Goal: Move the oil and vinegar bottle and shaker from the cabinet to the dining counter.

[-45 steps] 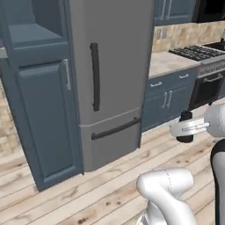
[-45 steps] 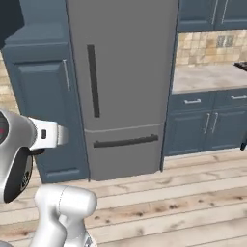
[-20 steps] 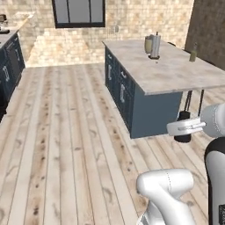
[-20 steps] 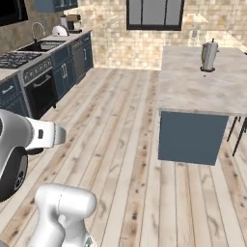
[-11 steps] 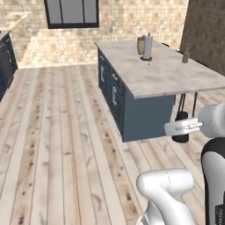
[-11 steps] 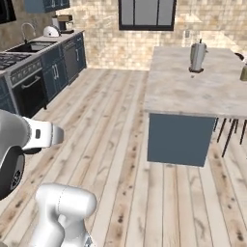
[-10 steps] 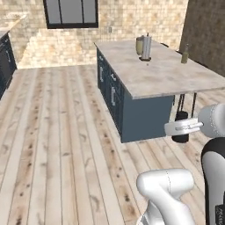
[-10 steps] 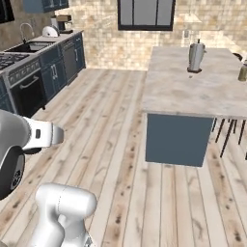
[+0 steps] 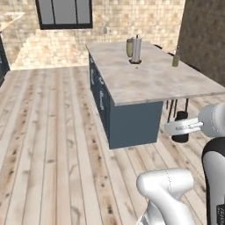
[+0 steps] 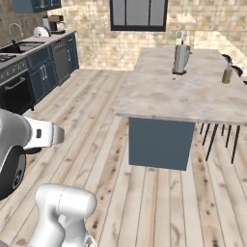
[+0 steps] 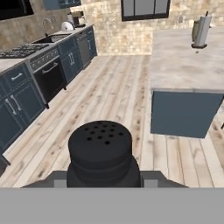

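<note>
The gripper [image 9: 181, 132] hangs in the air over the open floor, well short of the dining counter [image 9: 145, 79], a bit lower than the stone top and not touching it. It has the shaker [image 11: 103, 153] between its fingers: in the hand view the black rounded shaker with small holes on top sits right at the bottom, close to the camera, approx. in the middle. In the left base view the shaker shows as a dark cylinder under the white wrist, in front of the stool legs. The fingers themselves are mostly hidden behind the shaker, so I judge the hold from how the shaker sits there, partly closed around it.

On the counter top, far end, stands a paper towel roll [image 9: 136, 49] on its holder, w/ a beige pot [image 9: 129, 46] just beside it on the left. The oil and vinegar bottle [image 9: 175, 60] stands on the counter near the right edge, well apart from the roll; it is small in the picture and I see only a yellowish body and narrow neck.

In the right base view, the kitchen counter w/ sink [image 10: 23, 47] and the stove [image 10: 9, 77] are along the left wall. Floor is light wood planks.
</note>
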